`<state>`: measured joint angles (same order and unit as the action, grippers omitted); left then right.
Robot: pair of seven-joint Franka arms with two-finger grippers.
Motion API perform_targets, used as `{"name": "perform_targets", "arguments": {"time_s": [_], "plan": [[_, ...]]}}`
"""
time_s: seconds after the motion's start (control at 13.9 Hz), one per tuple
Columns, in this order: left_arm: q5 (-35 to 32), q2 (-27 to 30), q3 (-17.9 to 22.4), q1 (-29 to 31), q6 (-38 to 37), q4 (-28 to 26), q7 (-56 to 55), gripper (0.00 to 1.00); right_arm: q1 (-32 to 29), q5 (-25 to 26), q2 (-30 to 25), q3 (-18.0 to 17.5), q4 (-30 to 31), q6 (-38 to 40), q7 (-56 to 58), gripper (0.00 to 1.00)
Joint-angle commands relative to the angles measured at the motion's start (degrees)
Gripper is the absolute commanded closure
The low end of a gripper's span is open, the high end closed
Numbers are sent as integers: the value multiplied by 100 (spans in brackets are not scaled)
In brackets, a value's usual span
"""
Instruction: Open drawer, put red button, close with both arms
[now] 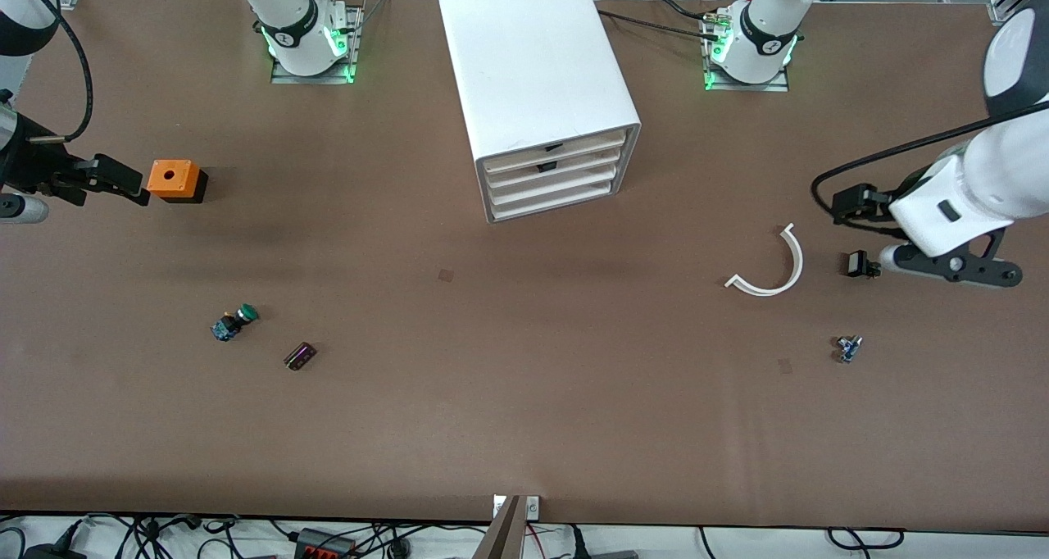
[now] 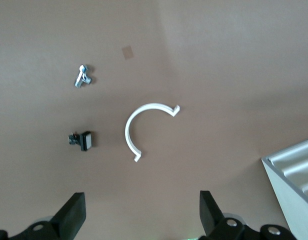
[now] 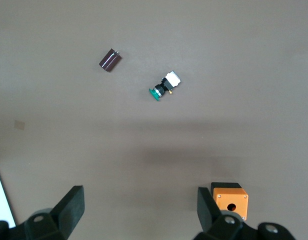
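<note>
**Drawer shut, red button lying out on tabletop**

Drawer [image 1: 553, 175], one of several in the front of the white cabinet [image 1: 533, 59], sits flush with the others, and its contents cannot be seen. The cabinet front is unobstructed. The red button [image 2: 83, 140] lies on the tabletop [image 1: 508, 411] toward the left arm's end, nearer to the front camera than the cabinet and well apart from it. It shows mostly as a dark body.

A white curved strip [image 1: 770, 268] lies just beside the button, between it and the cabinet. A small blue-silver part [image 1: 848, 348] lies nearer the camera.

At the right arm's end lie an orange box [image 1: 174, 180], a green-capped button [image 1: 236, 321] and a small dark component [image 1: 300, 356].

The left gripper [image 2: 141, 210] hangs over the tabletop close to the red button, fingers released and spread, nothing between them. The right gripper [image 3: 139, 205] hangs beside the orange box, fingers likewise spread and empty.

The tabletop is plain brown. Cables run below its near edge.
</note>
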<state>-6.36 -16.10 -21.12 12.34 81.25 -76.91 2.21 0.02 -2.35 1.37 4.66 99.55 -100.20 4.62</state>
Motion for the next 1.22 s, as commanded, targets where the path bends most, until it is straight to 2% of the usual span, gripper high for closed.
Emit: {"name": "perform_targets", "arguments": {"time_s": [0.0,0.14,0.22,0.29,0.43,0.57,0.79,1.15], "plan": [[328,1395,1116,-591,985,-1726,839,0,-20,59,-111,-27,21,1,65,0],[607,1968,1573,-775,1410,-2361,1062,0,-20,59,-120,-27,12,1,48,0],[748,2101,1924,-1046,1429,-2512,1001,0,-11,59,-137,-27,-6,1,39,0],[750,2137,2023,-1145,1446,-2531,966,0,-11,68,-137,-35,-58,1,39,0],[697,2164,2024,-1155,1813,-2504,590,0,-11,68,-129,-62,-102,1,39,0],[662,2199,1972,-1154,1851,-2496,89,0,6,68,-120,-71,-103,1,39,0],[671,2225,1620,-926,1728,-2469,104,0,-11,68,-94,-71,-102,97,30,0],[671,2015,1628,-926,1482,-2259,104,0,-20,76,-102,-62,-111,97,13,0]]}}
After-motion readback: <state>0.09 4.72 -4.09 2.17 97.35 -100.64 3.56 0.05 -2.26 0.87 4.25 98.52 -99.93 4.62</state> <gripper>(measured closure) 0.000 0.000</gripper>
